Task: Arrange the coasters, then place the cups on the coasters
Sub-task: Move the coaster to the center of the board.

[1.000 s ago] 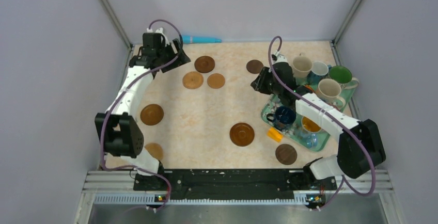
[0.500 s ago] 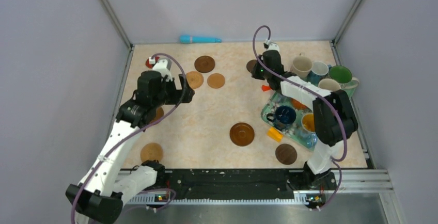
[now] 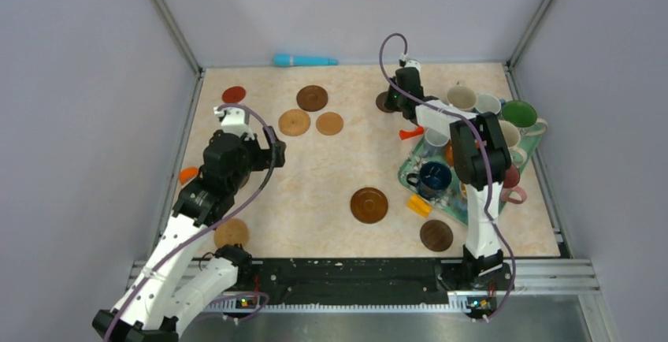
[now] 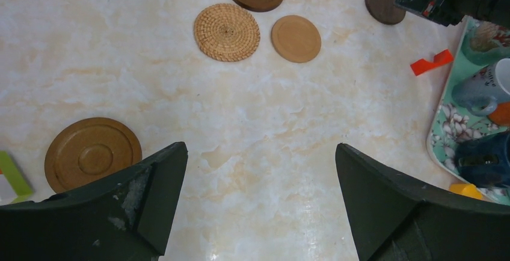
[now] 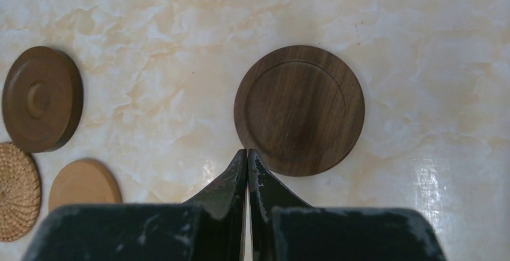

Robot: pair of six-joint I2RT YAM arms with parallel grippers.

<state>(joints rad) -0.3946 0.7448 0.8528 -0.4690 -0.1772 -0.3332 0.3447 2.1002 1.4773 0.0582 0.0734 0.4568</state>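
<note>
Tabletop (image 3: 315, 169) of marbled beige, walled on three sides.

Left gripper (image 4: 258, 150): jaws spread wide with nothing between them, over the left half of the tabletop. A tan ringed coaster (image 4: 93, 153) lies just beside one finger in the left wrist view.

Right gripper (image 5: 247, 153): fingers pressed together and holding nothing. Its tips are at the rim of a walnut coaster (image 5: 299, 109) near the far edge, right of the middle. Cannot tell whether they touch it.

Other coasters, all flat:
- red coaster (image 3: 233, 94) near the far left corner
- dark brown coaster (image 3: 312, 98), woven coaster (image 3: 294, 122) and plain tan coaster (image 3: 329, 123) grouped near the far edge, left of the middle
- ridged coaster (image 3: 369, 205) mid-table, toward the near edge
- dark coaster (image 3: 436, 235) near the near right corner
- pale coaster (image 3: 231, 232) near the near left corner

Cups are bunched at the right edge, on or beside the teal tray (image 3: 406, 170). Cream cup (image 3: 461, 98) and green cup (image 3: 520, 113) stand at its far end. Dark blue cup (image 3: 433, 176) is on the tray, and pink cup (image 3: 512, 194) is by its right side. The right arm hides others.

Orange block (image 3: 419, 205) is at the tray's near left side.
</note>
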